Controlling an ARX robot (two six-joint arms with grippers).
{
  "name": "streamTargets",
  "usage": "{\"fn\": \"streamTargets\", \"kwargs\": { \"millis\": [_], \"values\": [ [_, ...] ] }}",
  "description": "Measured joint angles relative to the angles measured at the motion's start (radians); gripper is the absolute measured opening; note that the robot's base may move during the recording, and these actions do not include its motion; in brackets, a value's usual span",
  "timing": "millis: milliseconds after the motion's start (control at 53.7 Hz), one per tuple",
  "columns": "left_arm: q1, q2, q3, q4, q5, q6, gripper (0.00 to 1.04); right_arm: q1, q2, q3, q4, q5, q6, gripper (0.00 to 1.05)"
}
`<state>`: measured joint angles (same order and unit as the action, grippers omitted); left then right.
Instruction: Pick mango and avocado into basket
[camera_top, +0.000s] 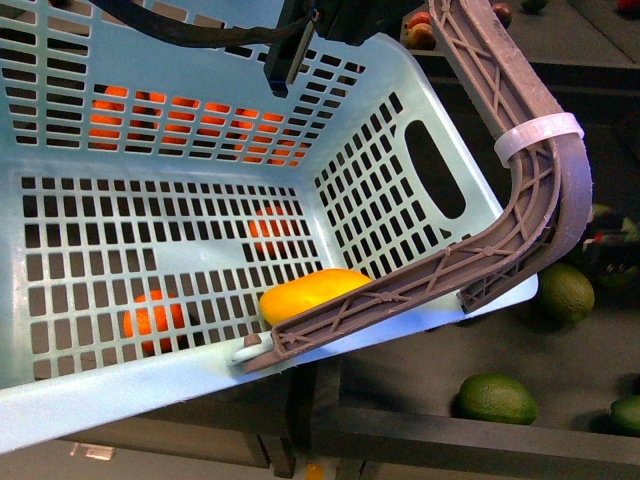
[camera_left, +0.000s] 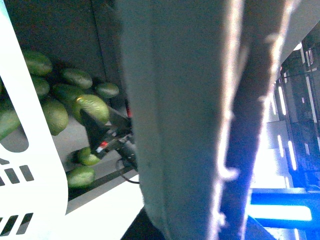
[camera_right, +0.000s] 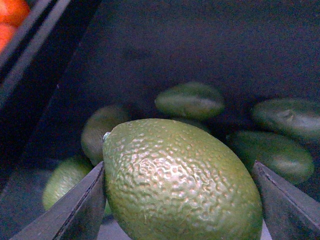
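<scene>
While the right end effector (camera_right: 179, 167) pinches the avocado (camera_right: 180, 192), its two dark fingers (camera_right: 75, 212) sit against opposite sides of the pebbled green skin. The fruit is held close over other avocados (camera_right: 190, 100) lying in a dark compartment, outside the basket (camera_top: 120, 395). The mango (camera_top: 315, 290) lies inside the basket, against the near wall by the handle (camera_top: 530, 215). A grey blur fills the left wrist view, so I cannot tell the left end effector's state.
</scene>
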<state>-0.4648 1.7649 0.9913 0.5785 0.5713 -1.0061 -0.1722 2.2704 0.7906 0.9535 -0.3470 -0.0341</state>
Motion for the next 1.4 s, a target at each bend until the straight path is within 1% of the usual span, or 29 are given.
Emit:
{"fn": "streamTargets", "kwargs": {
  "millis": [149,224,279,354,410,578,615,689,894,1397],
  "values": [
    [0.000,0.000,0.000,0.000,0.000,0.000,0.08,0.005,-0.189,-0.042,-0.049,-0.035,0.125,0.77],
    [0.000,0.000,0.000,0.000,0.000,0.000,0.08,0.022,-0.281,-0.054,-0.077,-0.048,0.171,0.77],
    [0.000,0.000,0.000,0.000,0.000,0.000,0.08,0.053,-0.370,-0.068,-0.103,-0.049,0.208,0.77],
    [0.000,0.000,0.000,0.000,0.000,0.000,0.08,0.106,-0.460,-0.081,-0.138,-0.052,0.233,0.77],
    [0.000,0.000,0.000,0.000,0.000,0.000,0.08,0.164,-0.520,-0.089,-0.165,-0.051,0.248,0.76],
    [0.000,0.000,0.000,0.000,0.000,0.000,0.08,0.376,-0.572,-0.092,-0.222,-0.018,0.267,0.76],
    [0.000,0.000,0.000,0.000,0.000,0.000,0.08,0.410,-0.566,-0.092,-0.227,-0.010,0.267,0.76],
    [0.004,0.000,-0.001,0.000,0.003,-0.001,0.08,0.444,-0.545,-0.087,-0.232,0.017,0.267,0.76],
    [0.015,0.001,-0.005,-0.002,-0.013,0.035,0.08,0.485,-0.489,-0.063,-0.236,0.046,0.315,0.76],
    [0.016,0.001,-0.010,-0.003,-0.008,0.046,0.08,0.492,-0.479,-0.076,-0.219,0.030,0.335,0.75]
  ]
}}
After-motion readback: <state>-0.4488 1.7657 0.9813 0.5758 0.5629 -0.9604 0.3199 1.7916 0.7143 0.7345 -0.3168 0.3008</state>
